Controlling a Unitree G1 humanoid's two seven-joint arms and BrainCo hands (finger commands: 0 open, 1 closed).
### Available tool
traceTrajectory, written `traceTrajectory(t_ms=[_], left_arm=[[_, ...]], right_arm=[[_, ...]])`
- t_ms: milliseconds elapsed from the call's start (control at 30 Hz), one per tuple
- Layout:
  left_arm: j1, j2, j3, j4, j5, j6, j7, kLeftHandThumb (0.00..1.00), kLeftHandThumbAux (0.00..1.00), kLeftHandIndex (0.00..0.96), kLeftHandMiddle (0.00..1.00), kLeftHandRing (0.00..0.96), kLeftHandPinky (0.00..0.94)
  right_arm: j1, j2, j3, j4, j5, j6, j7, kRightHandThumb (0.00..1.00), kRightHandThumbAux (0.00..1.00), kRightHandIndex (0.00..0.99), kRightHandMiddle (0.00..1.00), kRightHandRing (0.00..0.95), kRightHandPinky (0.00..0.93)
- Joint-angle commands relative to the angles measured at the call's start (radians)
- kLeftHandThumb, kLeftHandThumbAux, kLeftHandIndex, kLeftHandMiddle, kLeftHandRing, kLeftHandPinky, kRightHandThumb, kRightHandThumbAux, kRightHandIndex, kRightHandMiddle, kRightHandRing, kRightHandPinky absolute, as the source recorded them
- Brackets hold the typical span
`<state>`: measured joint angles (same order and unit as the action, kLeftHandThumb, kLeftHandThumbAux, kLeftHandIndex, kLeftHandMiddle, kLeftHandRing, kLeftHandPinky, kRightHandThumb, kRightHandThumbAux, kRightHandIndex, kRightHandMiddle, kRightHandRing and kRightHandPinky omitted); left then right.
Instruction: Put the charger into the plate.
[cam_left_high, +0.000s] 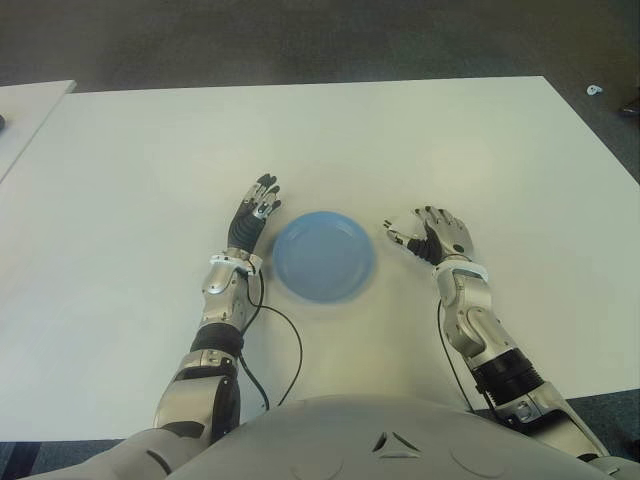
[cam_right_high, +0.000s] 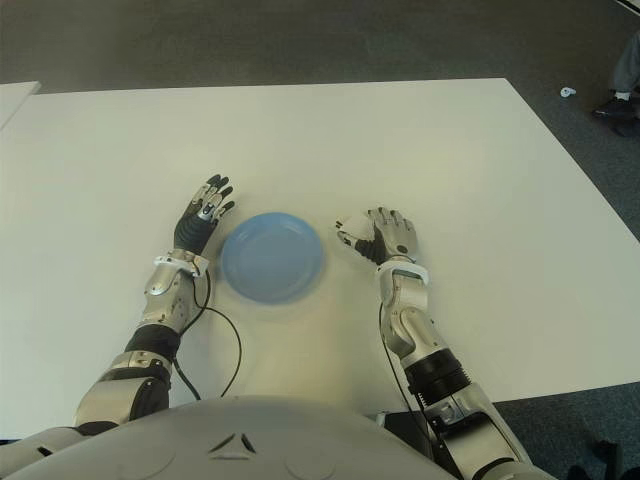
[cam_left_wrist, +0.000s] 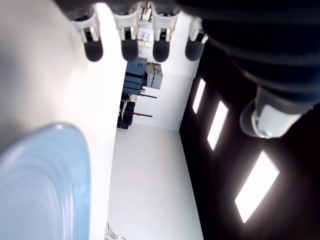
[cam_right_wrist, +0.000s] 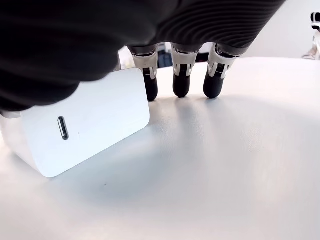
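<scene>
A round blue plate (cam_left_high: 325, 255) lies empty on the white table (cam_left_high: 450, 140) in front of me. Just right of it is my right hand (cam_left_high: 428, 236), with the white cube-shaped charger (cam_left_high: 401, 226) standing on the table between its open thumb and fingers, a short way from the plate's rim. In the right wrist view the charger (cam_right_wrist: 85, 122) shows its port, tucked under the palm with a lower edge down on the table, while three fingertips (cam_right_wrist: 180, 87) touch the surface beside it. My left hand (cam_left_high: 255, 212) shows left of the plate, fingers straight and holding nothing.
A second white table's corner (cam_left_high: 25, 105) shows at the far left. Dark floor runs beyond the far edge, with a small white object (cam_left_high: 595, 90) and a person's shoe (cam_right_high: 610, 105) at the right. A black cable (cam_left_high: 290, 340) loops beside my left forearm.
</scene>
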<state>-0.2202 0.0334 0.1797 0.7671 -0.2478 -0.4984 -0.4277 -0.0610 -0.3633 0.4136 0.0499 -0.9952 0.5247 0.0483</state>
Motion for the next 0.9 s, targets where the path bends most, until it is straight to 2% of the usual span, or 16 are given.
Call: traceTrajectory(t_ms=[33, 333, 900], left_arm=[[0.032, -0.003, 0.003, 0.026, -0.001, 0.030, 0.007, 0.000, 0.456, 0.000, 0.053, 0.050, 0.065], [0.031, 0.002, 0.008, 0.030, 0.001, 0.025, 0.006, 0.004, 0.460, 0.000, 0.061, 0.062, 0.075], [0.033, 0.007, 0.009, 0.031, 0.003, 0.023, 0.008, 0.007, 0.462, 0.000, 0.060, 0.065, 0.084]], right_arm=[[0.027, 0.019, 0.003, 0.021, 0.014, 0.003, -0.010, 0.268, 0.107, 0.000, 0.000, 0.000, 0.000], [0.032, 0.034, -0.006, 0.038, 0.022, -0.015, -0.099, 0.255, 0.110, 0.000, 0.000, 0.000, 0.000], [0.032, 0.034, 0.008, 0.065, 0.010, -0.014, -0.134, 0.277, 0.115, 0.000, 0.000, 0.000, 0.000]])
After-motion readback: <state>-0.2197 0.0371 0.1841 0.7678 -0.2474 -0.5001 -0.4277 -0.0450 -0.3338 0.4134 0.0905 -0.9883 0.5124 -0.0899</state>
